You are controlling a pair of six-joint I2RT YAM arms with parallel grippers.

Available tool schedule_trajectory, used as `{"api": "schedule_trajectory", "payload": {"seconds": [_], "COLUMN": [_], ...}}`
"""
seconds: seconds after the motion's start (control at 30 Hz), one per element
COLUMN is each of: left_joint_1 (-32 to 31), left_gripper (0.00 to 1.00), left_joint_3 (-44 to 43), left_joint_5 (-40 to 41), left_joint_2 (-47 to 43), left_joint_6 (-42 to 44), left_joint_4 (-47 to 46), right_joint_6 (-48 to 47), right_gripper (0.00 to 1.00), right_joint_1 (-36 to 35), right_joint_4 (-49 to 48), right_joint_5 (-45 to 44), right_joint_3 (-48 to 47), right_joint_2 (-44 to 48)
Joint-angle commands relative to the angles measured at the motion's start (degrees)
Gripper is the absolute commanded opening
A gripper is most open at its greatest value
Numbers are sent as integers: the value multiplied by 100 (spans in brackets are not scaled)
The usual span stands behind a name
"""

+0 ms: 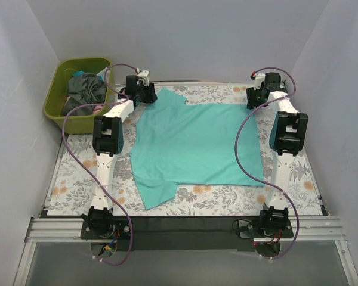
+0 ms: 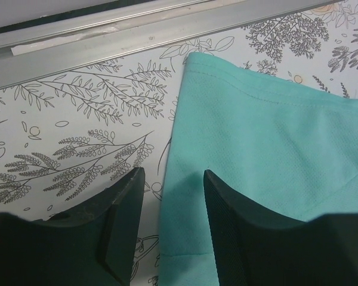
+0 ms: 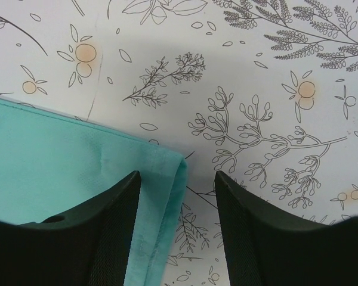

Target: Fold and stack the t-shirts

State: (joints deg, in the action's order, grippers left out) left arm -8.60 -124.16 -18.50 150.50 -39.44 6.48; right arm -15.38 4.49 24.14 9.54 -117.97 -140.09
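From above I see the teal t-shirt (image 1: 197, 143) flat mid-table, with a green basket (image 1: 52, 98) of clothes at far left; left wrist view: left gripper (image 2: 173, 174) spread astride the shirt's edge, near a metal rail (image 2: 137, 36); right wrist view: right gripper (image 3: 177, 176) spread over a shirt corner.

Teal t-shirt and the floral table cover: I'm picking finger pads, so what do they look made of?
Teal t-shirt: looks like a light knit fabric, matte, with a fine dotted texture and a stitched hem in the left wrist view. Floral table cover: a smooth, flat printed sheet with a faint crease line; whether it is cloth or vinyl, I cannot tell.
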Motion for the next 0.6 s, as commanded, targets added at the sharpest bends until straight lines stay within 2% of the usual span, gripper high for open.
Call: {"api": "schedule_trajectory", "payload": {"seconds": [0.0, 0.37, 0.57], "left_joint_1": [-71, -142, -159], "left_gripper": [42, 37, 34], "left_joint_3": [-214, -205, -196], "left_joint_5": [-66, -57, -22], "left_joint_2": [-12, 147, 182], "left_joint_6": [24, 112, 138], "left_joint_4": [-77, -59, -50], "right_joint_6": [52, 52, 0], "right_gripper": [51, 49, 43], "right_joint_1": [25, 17, 17], "right_joint_4": [-138, -138, -164], "right_joint_5": [13, 118, 302], "right_joint_3": [-226, -358, -402], "right_joint_2": [-106, -185, -168]}}
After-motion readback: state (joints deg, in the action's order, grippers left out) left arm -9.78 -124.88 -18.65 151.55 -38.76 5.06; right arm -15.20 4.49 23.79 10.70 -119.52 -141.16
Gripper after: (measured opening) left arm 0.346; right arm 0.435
